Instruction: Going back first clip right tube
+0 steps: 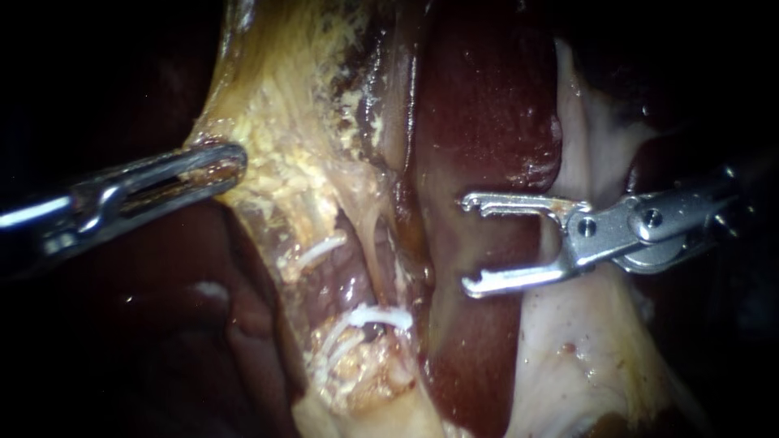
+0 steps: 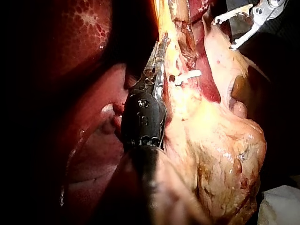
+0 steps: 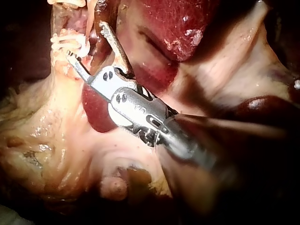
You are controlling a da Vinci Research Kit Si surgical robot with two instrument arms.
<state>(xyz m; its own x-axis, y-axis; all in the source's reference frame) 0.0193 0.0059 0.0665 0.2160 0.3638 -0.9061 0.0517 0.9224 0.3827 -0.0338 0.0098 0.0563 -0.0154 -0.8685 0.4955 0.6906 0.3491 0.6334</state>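
My left instrument [image 1: 231, 165] comes in as a slim steel shaft, its two long, slotted jaws clamped on the edge of the yellow fatty tissue [image 1: 284, 122]. This tissue is a stringy, granular sheet with pale fibres running through it. My right instrument [image 1: 468, 243] has its jaws spread wide and holding nothing. They are two thin, straight metal prongs with small hooked tips (a fork shape), hinged on a flat plate with round pins. They hang over the liver [image 1: 487, 105], which is smooth, glossy and dark red.

A white clip [image 1: 380, 315], short and bar-shaped, sits across a pinkish tube [image 1: 350, 284] in the fatty tissue, near the lower prong but apart from it. A second white clip [image 1: 322, 249] lies slanted a little above it, towards my left instrument. I cannot tell which tube is the right one. Beneath the right instrument spreads a pale, creamy membrane [image 1: 584, 349], wet and faintly wrinkled.
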